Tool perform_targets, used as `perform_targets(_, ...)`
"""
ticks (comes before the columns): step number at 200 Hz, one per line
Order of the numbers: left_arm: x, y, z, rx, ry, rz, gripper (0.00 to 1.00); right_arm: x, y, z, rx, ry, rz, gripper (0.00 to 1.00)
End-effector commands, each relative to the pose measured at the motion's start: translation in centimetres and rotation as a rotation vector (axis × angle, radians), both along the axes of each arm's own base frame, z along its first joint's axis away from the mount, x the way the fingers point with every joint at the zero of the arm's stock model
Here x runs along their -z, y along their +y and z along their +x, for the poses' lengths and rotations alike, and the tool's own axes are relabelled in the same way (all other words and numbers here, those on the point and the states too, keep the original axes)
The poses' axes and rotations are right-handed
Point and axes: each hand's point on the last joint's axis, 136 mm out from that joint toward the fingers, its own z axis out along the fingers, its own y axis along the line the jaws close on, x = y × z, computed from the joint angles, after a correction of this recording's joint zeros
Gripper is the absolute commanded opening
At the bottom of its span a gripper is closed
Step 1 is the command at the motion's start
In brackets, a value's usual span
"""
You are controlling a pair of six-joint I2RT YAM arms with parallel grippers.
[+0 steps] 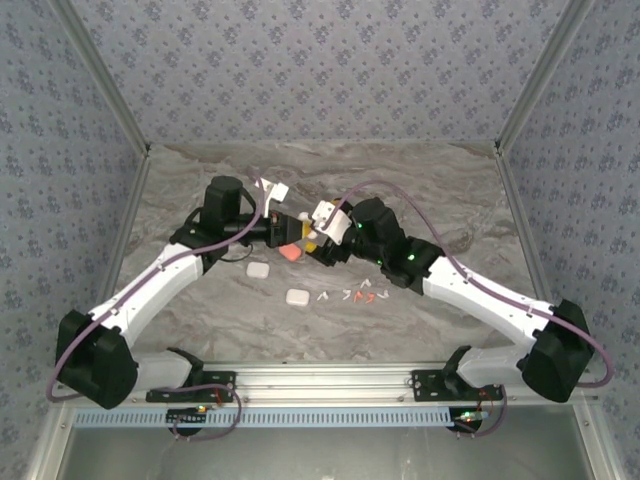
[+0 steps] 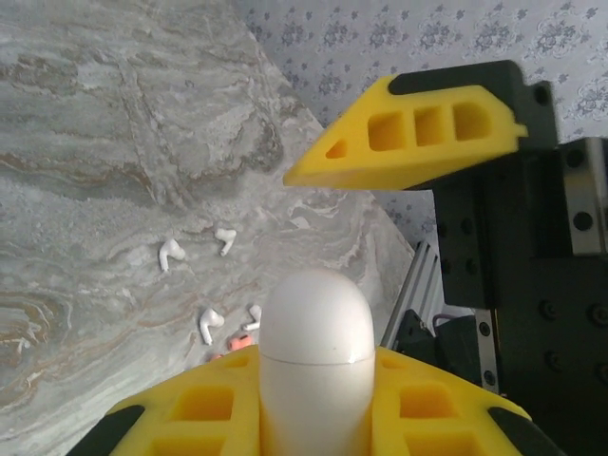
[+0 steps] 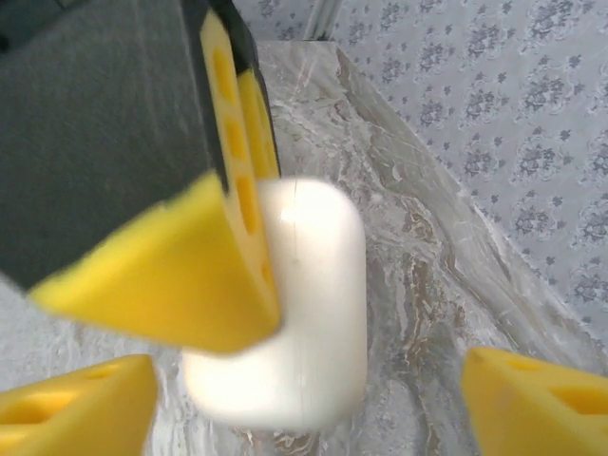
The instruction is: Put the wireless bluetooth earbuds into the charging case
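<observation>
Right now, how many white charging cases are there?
3. One white charging case is pinched in the left gripper; two lie on the table, one left of the other. Others may hide beneath the arms.

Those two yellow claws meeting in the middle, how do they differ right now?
The left gripper is shut, while the right gripper stands wide open. The left gripper clamps a white charging case between its fingers, while the right gripper holds nothing. What they share: both have yellow fingers on black bodies, and they meet nose to nose over the marbled table.
</observation>
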Motion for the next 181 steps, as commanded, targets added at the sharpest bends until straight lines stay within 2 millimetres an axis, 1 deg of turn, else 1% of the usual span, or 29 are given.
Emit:
perform_targets(1,-4.0,0.1,-0.1,-0.005,-0.217,-0.079,0.03,-2.0,-0.8,-1.9,-0.08,0.091,0.085,0.97)
perform_targets(7,-4.7,0.2,-0.3,-0.006,-0.267,-0.105,0.02,-2.4,-1.1,-2.1,-0.091,0.114,0.116,1.0)
perform_targets(23,-6.5,0.7,-0.7,-0.033,-0.409,-0.17,0.02,-3.8,-2.0,-2.6,-0.131,0.179,0.22,1.0)
perform_targets(46,-8.1,2.2,-1.2,-0.12,-0.575,-0.229,0.0,-7.1,-2.5,-4.1,-0.236,0.227,0.387,1.0)
perform_targets(56,-8.7,2.7,-1.7,-0.146,-0.637,-0.252,0.0,-8.3,-2.8,-4.2,-0.251,0.22,0.436,1.0)
perform_targets(72,-9.3,3.2,-2.7,-0.162,-0.72,-0.271,0.0,-9.5,-3.1,-3.9,-0.239,0.209,0.498,1.0)
perform_targets(102,-10.1,3.6,-3.3,-0.167,-0.8,-0.264,0.0,-10.7,-2.5,-3.7,-0.278,0.215,0.542,1.0)
perform_targets(137,-11.3,3.2,-3.9,-0.125,-0.827,-0.292,0.0,-11.1,-1.0,-3.2,-0.295,0.195,0.541,1.0)
perform_targets(150,-11.5,3.0,-4.2,-0.107,-0.827,-0.297,0.0,-11.3,-0.6,-3.0,-0.291,0.171,0.548,1.0)
perform_targets(181,-11.4,2.4,-4.8,-0.078,-0.827,-0.294,0.0,-11.7,0.1,-2.5,-0.282,0.146,0.559,0.96)
